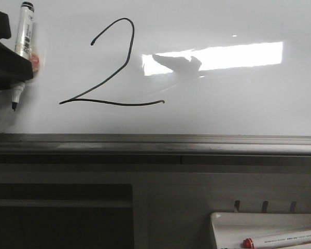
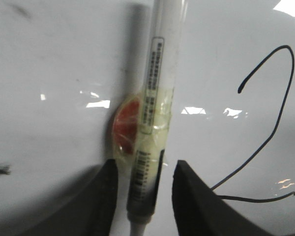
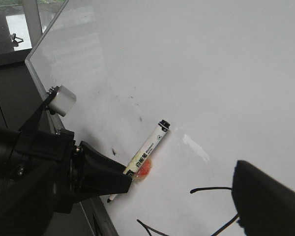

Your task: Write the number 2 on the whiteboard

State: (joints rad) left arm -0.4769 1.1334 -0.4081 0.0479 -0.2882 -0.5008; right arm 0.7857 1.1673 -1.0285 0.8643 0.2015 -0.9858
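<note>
The whiteboard (image 1: 223, 104) bears a large thin black number 2 (image 1: 119, 105), left of a bright light reflection. A white marker (image 1: 24, 36) with a red patch taped to it lies against the board at the far left, tip down. My left gripper (image 1: 26, 65) is open around the marker's lower part. In the left wrist view the fingers (image 2: 105, 196) stand apart from the marker (image 2: 160, 73), with part of the 2 (image 2: 281, 118) beside them. My right gripper (image 3: 152, 216) is open and empty; one finger (image 3: 270, 196) shows over the 2 (image 3: 209, 189), away from the marker (image 3: 147, 150).
A grey metal rail (image 1: 155, 142) runs along the board's lower edge. A small white tray (image 1: 223, 223) at the lower right holds a red-capped marker (image 1: 282, 239). A dark cabinet opening (image 1: 57, 218) lies below at the left.
</note>
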